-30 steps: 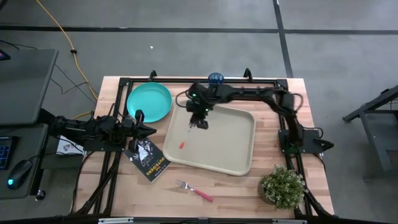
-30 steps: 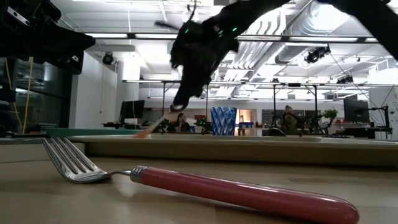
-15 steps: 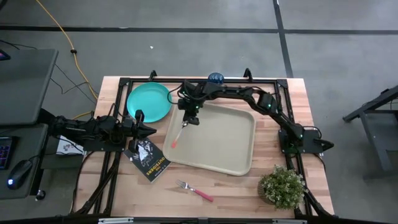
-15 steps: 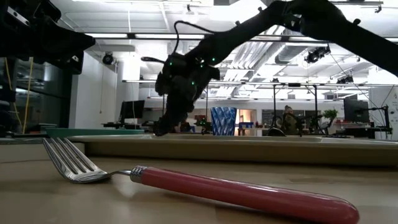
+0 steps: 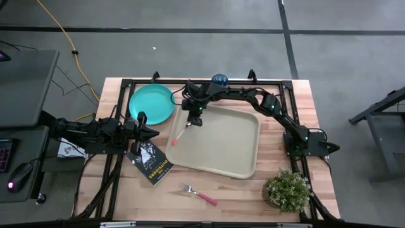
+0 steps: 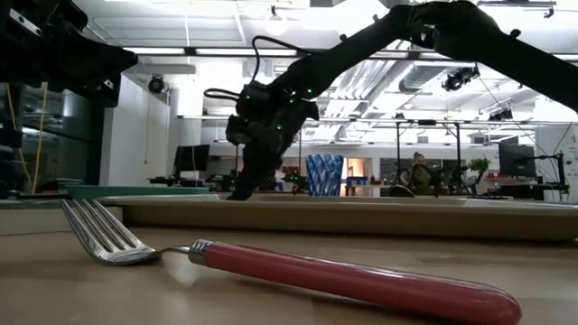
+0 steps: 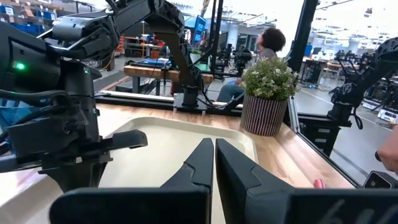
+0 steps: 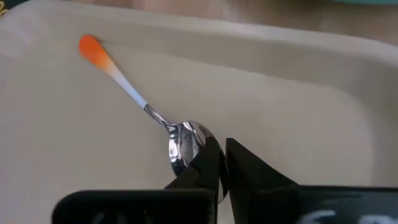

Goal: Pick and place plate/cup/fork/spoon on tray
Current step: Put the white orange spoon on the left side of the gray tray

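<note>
One item, the spoon (image 8: 177, 144), is lying inside the tray (image 5: 234, 149), near the tray's corner closest to the plate (image 5: 152, 104). Its bowl is polished and mirror-bright, and its slim white handle is ending in an orange tip that points toward the tray's rim. The right gripper (image 8: 222, 163) is hanging directly over the spoon's bowl with its dark fingers nearly pressed together; whether they are still pinching the bowl's edge or have just let go, I cannot tell.

Judging by this, the spoon step is finishing, and the right arm is needing to lift clear of the tray before reaching for another piece. Three pieces are waiting outside the tray: the plate, a smooth, round, shallow turquoise disc just beside the tray's rim; the cup (image 5: 219, 80), a small ribbed blue translucent tumbler standing beyond the tray's far edge; and the fork (image 6: 271, 266), lying flat on the wooden worktop (image 5: 234, 193) on the tray's near side, well apart from it, with shiny metal tines and a glossy pink-red handle. The tray itself is looking matte, cream, rounded at its corners, with a raised lip.

Away from the tray, beyond the plate's side, the left gripper (image 7: 214, 163) is waiting with its fingers closed on nothing.
</note>
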